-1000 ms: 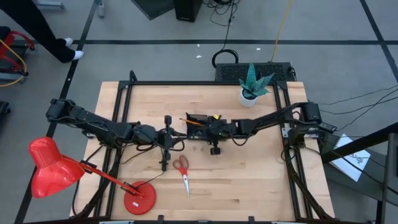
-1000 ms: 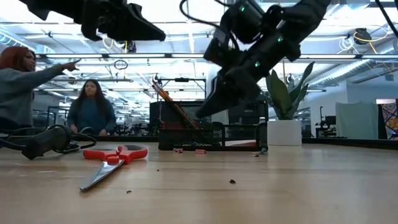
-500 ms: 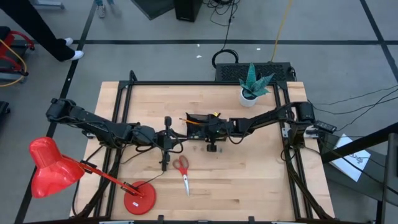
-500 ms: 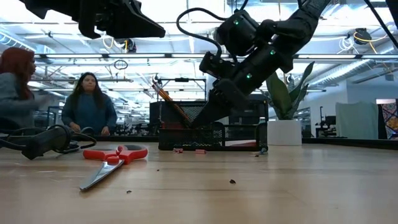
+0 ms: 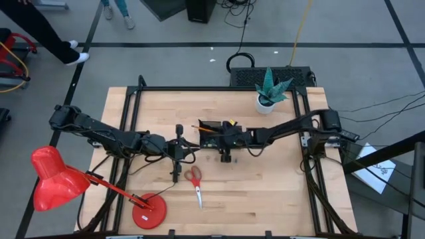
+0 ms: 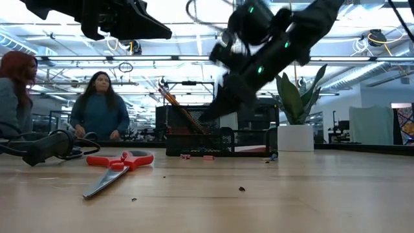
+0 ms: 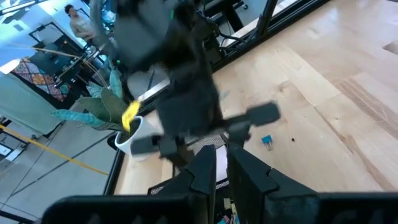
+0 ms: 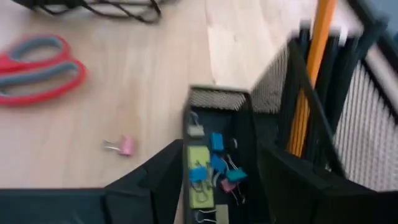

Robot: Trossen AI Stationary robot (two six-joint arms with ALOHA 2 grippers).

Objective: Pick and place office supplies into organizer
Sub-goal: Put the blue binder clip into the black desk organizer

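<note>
The black mesh organizer (image 5: 212, 129) stands mid-table; orange pencils (image 8: 314, 74) lean in its tall compartment, and blue, pink and yellow clips (image 8: 211, 165) lie in its low one. My right gripper (image 8: 221, 149) hovers open just above that low compartment, holding nothing. My left gripper (image 7: 222, 160) waits slightly open to the organizer's left, above the table. Red-handled scissors (image 5: 194, 182) lie flat nearer the table's near edge. A pink clip (image 8: 124, 146) and a blue clip (image 7: 266, 142) lie loose on the wood beside the organizer.
A red desk lamp (image 5: 53, 179) with its round base (image 5: 147, 212) stands at the near left corner. The white plant pot (image 5: 267, 101) sits at the far right. Black cables (image 6: 45, 145) lie on the left. People stand beyond the table's far side.
My right gripper dipped toward the organizer's low compartment and has risen again a little, staying over the same spot. The scissors and the loose clips have stayed where they were.
</note>
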